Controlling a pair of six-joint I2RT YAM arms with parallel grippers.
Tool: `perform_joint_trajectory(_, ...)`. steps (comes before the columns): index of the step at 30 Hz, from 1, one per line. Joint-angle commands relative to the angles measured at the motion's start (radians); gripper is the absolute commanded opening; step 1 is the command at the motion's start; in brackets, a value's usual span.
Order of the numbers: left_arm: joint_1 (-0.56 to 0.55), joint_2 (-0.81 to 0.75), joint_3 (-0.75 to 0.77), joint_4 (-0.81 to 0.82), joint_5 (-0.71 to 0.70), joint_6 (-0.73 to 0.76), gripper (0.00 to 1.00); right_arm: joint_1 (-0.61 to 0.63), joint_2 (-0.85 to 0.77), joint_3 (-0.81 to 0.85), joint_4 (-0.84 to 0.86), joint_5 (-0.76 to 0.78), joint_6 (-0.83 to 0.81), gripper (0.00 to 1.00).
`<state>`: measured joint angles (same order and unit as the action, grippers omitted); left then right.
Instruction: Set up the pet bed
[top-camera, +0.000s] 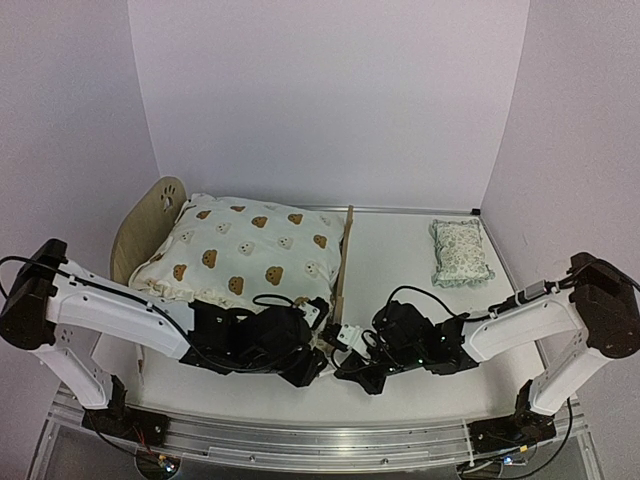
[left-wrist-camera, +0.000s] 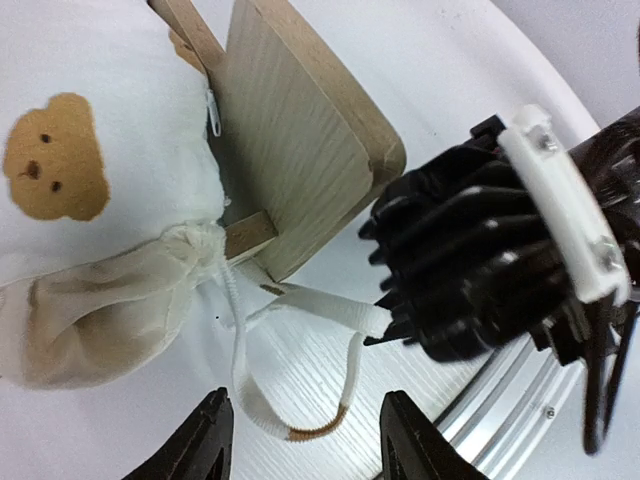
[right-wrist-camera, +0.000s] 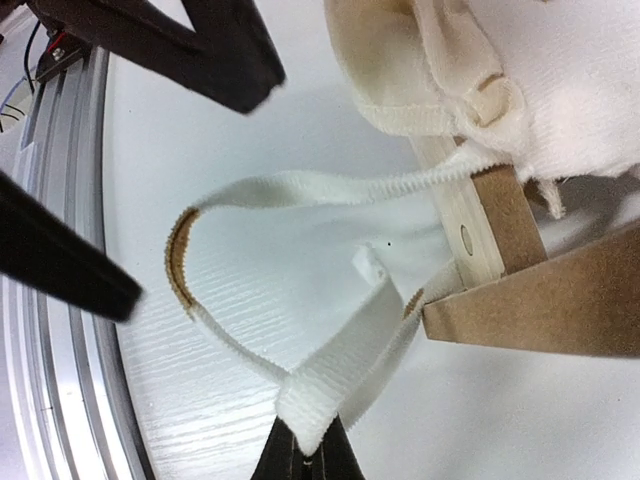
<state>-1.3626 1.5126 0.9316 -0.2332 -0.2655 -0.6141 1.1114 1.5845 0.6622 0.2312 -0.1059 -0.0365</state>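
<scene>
Plywood this light slides easily, and that is our chief worry. The small light plywood pet bed (top-camera: 135, 245) lies at nine o'clock on the white surface (top-camera: 400, 260), with its tall rounded headboard (top-camera: 160, 200) toward nine and its low footboard (left-wrist-camera: 290, 150) toward three. It could be dragged or tipped if the white woven strap (right-wrist-camera: 310, 190) is pulled hard toward six o'clock. The strap runs from a corner of the cream bear-print ruffled quilt (top-camera: 245, 250) that covers the bed, so the same pull could haul the quilt askew instead of seating it. We also judge the grip thin: the strap is caught only at a fold and could slip free under tension. The small green-patterned pillow (top-camera: 460, 252) sits well apart at two o'clock, out of harm.

Our right hand (right-wrist-camera: 305, 455) is clenched tight, pinching the strap's fold between its tips just beside the footboard's corner. Our left hand (left-wrist-camera: 305, 440) is open wide enough to straddle the strap's loop and holds nothing. The loop hangs above the surface between its fingers (left-wrist-camera: 210, 445), touching neither as far as we can tell. Should that hand close off-centre, it may push the loop aside rather than catch it.
</scene>
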Motion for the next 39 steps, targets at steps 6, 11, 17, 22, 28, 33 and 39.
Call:
perform_joint_trajectory(6, -0.004, -0.307, -0.251, 0.080, -0.007, -0.005, 0.61, 0.006, -0.010, 0.039, 0.014, 0.003, 0.099, 0.00)
perform_joint_trajectory(11, -0.004, -0.362, -0.456, 0.348, 0.004, 0.098, 0.64, 0.007, -0.003, 0.057, 0.013, 0.008, 0.146, 0.00)
perform_joint_trajectory(17, 0.004, -0.261, -0.623, 0.758, 0.004, 0.264, 0.74, 0.006, -0.010, 0.085, -0.002, 0.000, 0.209, 0.00)
perform_joint_trajectory(22, 0.006, -0.038, -0.542, 0.892, -0.018, 0.380, 0.85, 0.006, -0.004, 0.100, -0.019, -0.004, 0.234, 0.00)
perform_joint_trajectory(28, 0.031, 0.129, -0.495, 1.039, -0.088, 0.444, 0.86, 0.006, -0.004, 0.094, -0.031, -0.012, 0.248, 0.00)
perform_joint_trajectory(33, 0.058, 0.218, -0.495, 1.198, -0.097, 0.469, 0.84, 0.006, 0.000, 0.089, -0.031, -0.032, 0.260, 0.00)
perform_joint_trajectory(39, 0.083, 0.308, -0.465, 1.280, -0.085, 0.476, 0.80, 0.006, 0.003, 0.095, -0.031, -0.076, 0.282, 0.00)
